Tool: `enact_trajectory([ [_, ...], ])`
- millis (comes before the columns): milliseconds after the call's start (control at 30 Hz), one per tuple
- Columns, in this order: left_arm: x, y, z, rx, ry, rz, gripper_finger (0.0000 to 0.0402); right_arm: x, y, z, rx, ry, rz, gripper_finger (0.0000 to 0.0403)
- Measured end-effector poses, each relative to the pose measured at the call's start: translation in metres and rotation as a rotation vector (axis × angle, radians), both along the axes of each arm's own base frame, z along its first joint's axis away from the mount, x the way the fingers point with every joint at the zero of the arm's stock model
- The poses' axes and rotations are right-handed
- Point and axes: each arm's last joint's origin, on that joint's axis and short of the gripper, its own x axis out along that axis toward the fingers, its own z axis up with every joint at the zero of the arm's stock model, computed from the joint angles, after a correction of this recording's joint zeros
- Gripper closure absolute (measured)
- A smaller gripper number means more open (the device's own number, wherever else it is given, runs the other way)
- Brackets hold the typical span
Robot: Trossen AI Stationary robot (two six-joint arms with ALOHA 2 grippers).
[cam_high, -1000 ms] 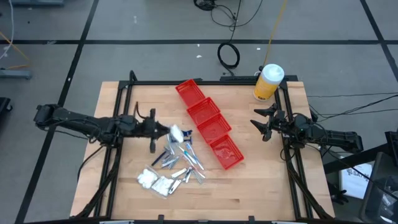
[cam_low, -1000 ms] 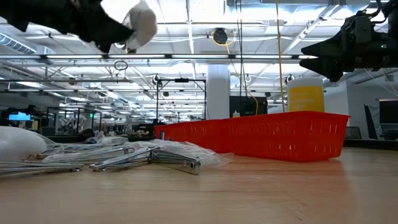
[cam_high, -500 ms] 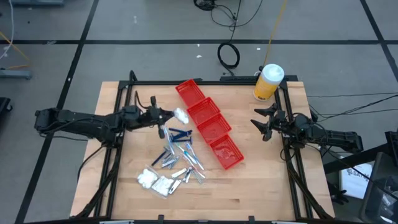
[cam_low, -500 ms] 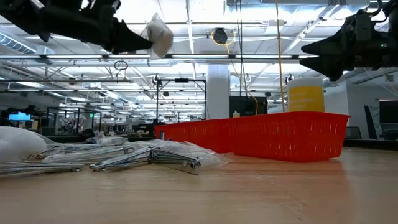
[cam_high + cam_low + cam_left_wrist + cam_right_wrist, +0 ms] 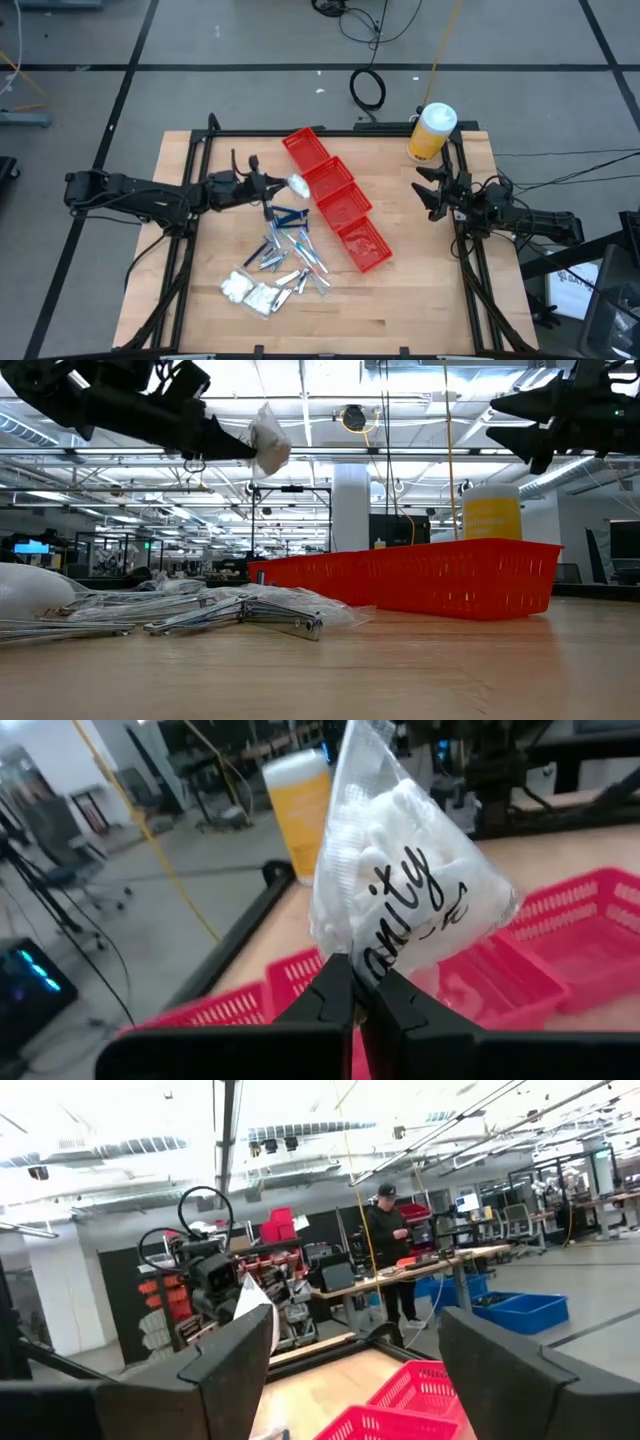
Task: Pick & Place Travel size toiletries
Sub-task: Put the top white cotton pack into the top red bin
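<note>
My left gripper (image 5: 281, 183) is shut on a clear packet of white pieces with black lettering (image 5: 400, 880), held in the air just left of the row of red bins (image 5: 335, 197). It shows in the low view (image 5: 268, 440) too. More toiletries lie on the table: white soft packets (image 5: 250, 292), dark blue pieces (image 5: 288, 213), and clear-wrapped sticks and silvery pieces (image 5: 290, 262). My right gripper (image 5: 425, 190) is open and empty, above the table's right side. My left gripper pinches the packet's near edge (image 5: 358, 962) between its two fingertips (image 5: 335, 982). The fingers reach about level from the table's left. The packet sticks out past the fingertips, lifted clear of the table and the bins.
A tall yellow bottle with a white cap (image 5: 432, 132) stands at the far right corner. The red bins run slantwise from the far middle toward the near right. A person (image 5: 385, 1230) stands in the room behind the table. Bare wood lies along the near edge.
My left gripper has carried the packet toward the table's right and far side, from over the pile of toiletries to beside the red bins, still shut on it. My right gripper has risen a little and drawn slightly toward the right edge.
</note>
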Motion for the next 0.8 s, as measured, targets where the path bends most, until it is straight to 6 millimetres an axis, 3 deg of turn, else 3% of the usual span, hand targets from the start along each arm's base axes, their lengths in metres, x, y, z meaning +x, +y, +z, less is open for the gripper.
enact_trajectory([
  [167,0.0,0.005,0.005,0.039,-0.046,0.021,0.0393,0.0,0.0,0.001,0.005,-0.009,0.004,0.0132],
  [500,0.008,0.023,-0.01,0.042,0.006,0.092,0.0393,0.004,-0.002,0.002,0.015,-0.011,-0.05,0.0133],
  [800,0.005,0.07,-0.023,0.006,-0.021,0.298,0.0399,0.009,-0.004,-0.003,0.038,0.052,-0.103,0.0133],
])
